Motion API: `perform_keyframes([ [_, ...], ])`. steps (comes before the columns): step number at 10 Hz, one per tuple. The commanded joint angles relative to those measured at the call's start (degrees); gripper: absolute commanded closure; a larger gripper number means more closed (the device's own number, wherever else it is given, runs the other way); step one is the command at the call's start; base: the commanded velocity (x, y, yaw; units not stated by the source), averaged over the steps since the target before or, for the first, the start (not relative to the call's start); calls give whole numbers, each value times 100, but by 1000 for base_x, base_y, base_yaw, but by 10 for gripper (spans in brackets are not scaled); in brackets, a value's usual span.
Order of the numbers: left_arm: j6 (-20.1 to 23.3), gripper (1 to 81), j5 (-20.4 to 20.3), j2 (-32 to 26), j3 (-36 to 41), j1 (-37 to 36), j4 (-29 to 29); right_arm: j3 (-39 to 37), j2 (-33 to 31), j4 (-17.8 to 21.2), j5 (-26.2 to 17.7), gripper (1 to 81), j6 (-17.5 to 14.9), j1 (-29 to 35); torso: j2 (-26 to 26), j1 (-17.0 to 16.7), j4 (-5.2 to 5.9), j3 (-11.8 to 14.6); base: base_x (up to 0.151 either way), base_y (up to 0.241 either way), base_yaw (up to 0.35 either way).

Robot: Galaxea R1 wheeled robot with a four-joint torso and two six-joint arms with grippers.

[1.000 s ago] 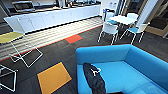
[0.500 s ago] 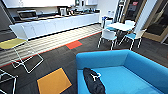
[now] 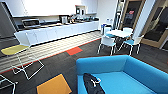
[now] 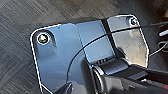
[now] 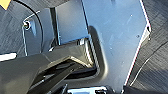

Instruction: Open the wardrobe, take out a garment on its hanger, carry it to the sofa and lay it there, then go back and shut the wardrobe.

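Note:
The bright blue sofa (image 3: 135,67) fills the lower right of the head view. On its seat, close to the left arm, the black garment (image 3: 90,87) lies crumpled. The pale hanger (image 3: 95,81) rests on top of it, with its thin hook showing against the fabric. Both wrist views look down past my own dark plates onto dark grey carpet (image 4: 17,22).
A long white kitchen counter (image 3: 57,31) runs along the back wall. A white table (image 3: 120,33) with white chairs (image 3: 108,42) stands behind the sofa. A yellow-seated wire chair (image 3: 17,50) is at the left. Orange (image 3: 53,85) and red (image 3: 74,50) floor patches lie between them.
The whole head picture has shifted, so the camera has moved: the sofa sits lower in the picture and more of the kitchen shows. The garment stays lying on the seat.

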Motion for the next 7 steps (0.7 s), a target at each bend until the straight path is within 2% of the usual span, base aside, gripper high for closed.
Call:
perform_keyframes([
  [1, 33, 10, -37, 190, -298, -155, 146, 47, 57, -21, -385, 10, -11, 94, 0, 7, 0, 216, 0, 0, 0],
  [2, 33, 10, -37, 243, -377, -137, 206, 47, 57, -13, -385, 10, -11, 94, -2, 7, 0, 92, 0, 0, 0],
  [4, 33, 10, -37, 279, -386, -102, 269, 38, 57, -4, -385, 10, -11, 94, -9, 7, 0, 197, 0, 0, 0],
  [7, 41, 10, -46, 323, -386, -101, 278, 38, 57, -4, -385, 10, -11, 102, -11, 7, 0, 190, 0, 0, 0],
])
